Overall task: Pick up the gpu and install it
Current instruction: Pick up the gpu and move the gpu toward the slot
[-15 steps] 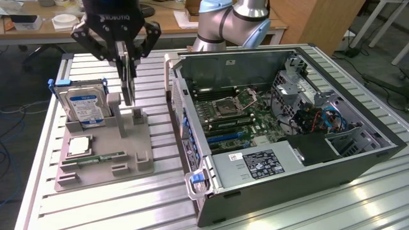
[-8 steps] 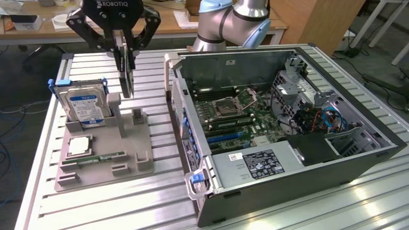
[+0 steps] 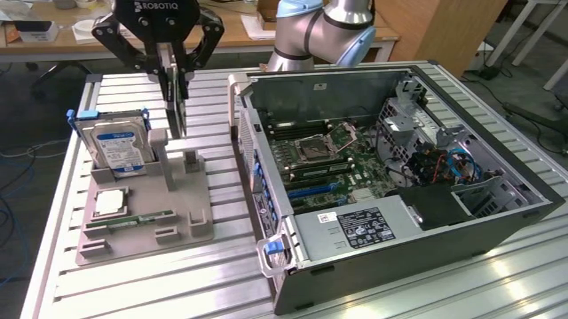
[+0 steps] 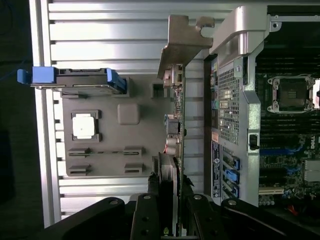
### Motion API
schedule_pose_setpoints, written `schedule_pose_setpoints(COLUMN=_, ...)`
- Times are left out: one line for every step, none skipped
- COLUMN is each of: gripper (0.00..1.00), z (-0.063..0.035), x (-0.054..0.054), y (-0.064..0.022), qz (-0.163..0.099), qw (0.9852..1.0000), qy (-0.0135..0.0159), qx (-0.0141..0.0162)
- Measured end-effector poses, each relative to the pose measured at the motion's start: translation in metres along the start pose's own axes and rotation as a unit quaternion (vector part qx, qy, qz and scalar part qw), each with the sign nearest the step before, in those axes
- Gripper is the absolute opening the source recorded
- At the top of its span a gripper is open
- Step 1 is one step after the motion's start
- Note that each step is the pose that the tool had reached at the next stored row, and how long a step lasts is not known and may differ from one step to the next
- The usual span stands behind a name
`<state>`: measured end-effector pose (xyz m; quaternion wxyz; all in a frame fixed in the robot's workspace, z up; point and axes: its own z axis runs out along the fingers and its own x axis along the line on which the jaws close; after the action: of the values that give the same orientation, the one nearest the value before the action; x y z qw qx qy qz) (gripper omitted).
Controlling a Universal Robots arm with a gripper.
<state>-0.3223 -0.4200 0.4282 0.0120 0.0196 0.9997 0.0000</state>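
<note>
Gripper [image 3: 177, 74] sits in the upper left of the exterior view, fingers narrowed on the gpu [image 3: 177, 109], which hangs upright and edge-on over the grey stand [image 3: 142, 236]. The card's lower edge is well above its slot — it is clear. The hard drive [image 3: 120, 143] stands just beside it on the exterior view's left, and the open case [image 3: 497, 219] fills the right.

Wrist view: the gripper [image 4: 171, 182] pinches the gpu [image 4: 176, 120] across its thin faces. The card's silvery bracket [image 4: 182, 35] is at the far end, close to the case wall [image 4: 235, 75].

To do this lift well, I judge the pull should run straight along the slot with the card plumb — any tilt could bind it or let it pivot in so small a grip. The bracket end needs room from the case wall.
</note>
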Motion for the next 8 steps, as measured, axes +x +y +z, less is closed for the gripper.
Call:
schedule_pose_setpoints(gripper=0.27, z=0.0004, x=-0.005, y=0.0002, qz=0.0, qw=1.0, qy=-0.0001, qx=-0.0001)
schedule_pose_setpoints(gripper=0.27, z=0.0006, x=-0.009, y=0.0003, qz=0.0, qw=1.0, qy=0.0, qx=-0.0002)
schedule_pose_setpoints(gripper=0.27, z=0.0009, x=-0.014, y=0.0005, qz=0.0, qw=1.0, qy=0.0, qx=-0.0004)
schedule_pose_setpoints(gripper=0.27, z=0.0015, x=-0.018, y=0.0006, qz=0.0, qw=1.0, qy=-0.0001, qx=-0.0006)
schedule_pose_setpoints(gripper=0.27, z=0.002, x=-0.023, y=0.0008, qz=0.0, qw=1.0, qy=-0.0001, qx=-0.0007)
schedule_pose_setpoints(gripper=0.27, z=0.0023, x=-0.027, y=0.001, qz=0.0, qw=1.0, qy=0.0, qx=-0.0007)
schedule_pose_setpoints(gripper=0.27, z=0.0027, x=-0.032, y=0.0012, qz=0.0, qw=1.0, qy=0.0, qx=-0.0007)
schedule_pose_setpoints(gripper=0.27, z=0.0033, x=-0.037, y=0.0014, qz=0.0, qw=1.0, qy=0.0, qx=-0.0007)
